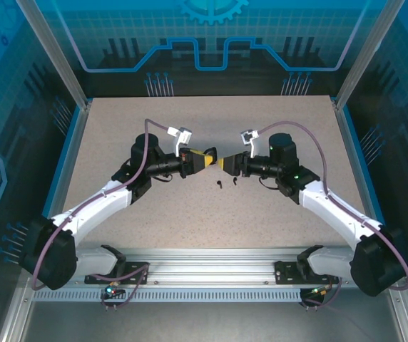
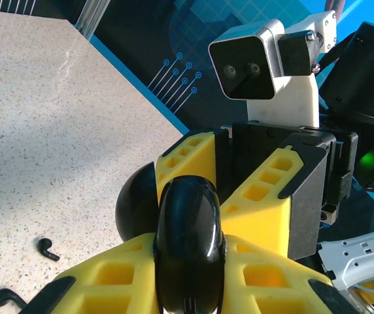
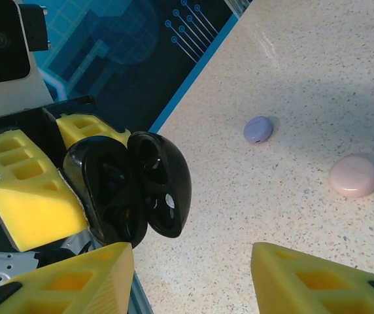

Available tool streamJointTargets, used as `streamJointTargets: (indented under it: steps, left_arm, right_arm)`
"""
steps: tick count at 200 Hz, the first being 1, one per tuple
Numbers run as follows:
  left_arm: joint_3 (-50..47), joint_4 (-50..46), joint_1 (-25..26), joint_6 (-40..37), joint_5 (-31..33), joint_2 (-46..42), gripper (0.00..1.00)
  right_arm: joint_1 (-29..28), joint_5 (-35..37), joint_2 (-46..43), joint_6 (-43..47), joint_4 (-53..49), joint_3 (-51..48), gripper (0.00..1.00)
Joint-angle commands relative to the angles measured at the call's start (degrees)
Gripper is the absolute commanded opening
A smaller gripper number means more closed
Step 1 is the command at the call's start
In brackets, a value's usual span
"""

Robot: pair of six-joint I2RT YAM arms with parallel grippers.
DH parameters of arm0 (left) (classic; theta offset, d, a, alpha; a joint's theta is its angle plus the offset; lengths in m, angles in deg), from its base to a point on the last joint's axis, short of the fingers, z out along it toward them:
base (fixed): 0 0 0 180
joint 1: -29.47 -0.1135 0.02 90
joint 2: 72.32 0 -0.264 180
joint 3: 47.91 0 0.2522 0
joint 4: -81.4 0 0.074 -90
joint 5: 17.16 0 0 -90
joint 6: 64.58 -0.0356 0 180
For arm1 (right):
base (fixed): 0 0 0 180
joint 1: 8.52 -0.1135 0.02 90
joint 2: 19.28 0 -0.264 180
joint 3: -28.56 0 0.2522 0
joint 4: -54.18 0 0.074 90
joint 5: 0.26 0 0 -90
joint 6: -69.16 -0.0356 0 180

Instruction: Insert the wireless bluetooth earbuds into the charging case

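Fingers (image 2: 102, 278) of the left gripper (image 1: 207, 161) are clamping the black charging case (image 3: 118, 190) from both sides. They are holding it up off the table (image 1: 190, 228) with its lid hinged open and the inside facing the other arm. I judge it is being presented this way so the partner gripper can take hold of it. The left arm (image 1: 97, 203) is reaching forward from its base and bending inward at the elbow, its wrist pointing right toward the case.

Just on the near side of the case, toward the arm bases, the two black earbuds (image 1: 220, 184) are lying loose on the table, close together but not touching, and not yet in the case.

Right of the case, the right gripper (image 3: 192, 258) is facing it with its fingers (image 3: 305, 281) spread wide and gripping nothing, probably moving in to grasp the case. The right arm (image 1: 332, 203) is mirroring the left, bending inward with its wrist aimed at the case. Beyond the case in the right wrist view, a lilac case (image 3: 257, 129) and a pink case (image 3: 354, 175) are sitting closed on the table, well apart from it.
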Motion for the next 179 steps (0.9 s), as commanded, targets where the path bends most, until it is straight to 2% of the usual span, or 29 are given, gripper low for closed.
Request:
streamJointTargets:
  steps: [1, 120, 164, 179]
  left_arm:
    - [1.73, 1.80, 0.15, 0.37, -1.79, -1.23, 0.00]
    - [1.66, 2.20, 0.59, 0.69, -2.05, -0.78, 0.00]
    - [1.95, 2.47, 0.66, 0.89, -1.92, -0.74, 0.00]
    - [1.96, 2.47, 0.63, 0.87, -1.62, -0.83, 0.00]
  right_arm:
    - [0.21, -1.72, 1.53, -0.54, 2.33, 1.37, 0.51]
    - [-0.17, -1.06, 5.87, -2.38, 4.49, 4.94, 0.42]
    - [-0.34, -1.15, 7.27, -2.30, 4.17, 5.22, 0.35]
    - [-0.43, -1.27, 7.89, -2.41, 4.34, 5.06, 0.28]
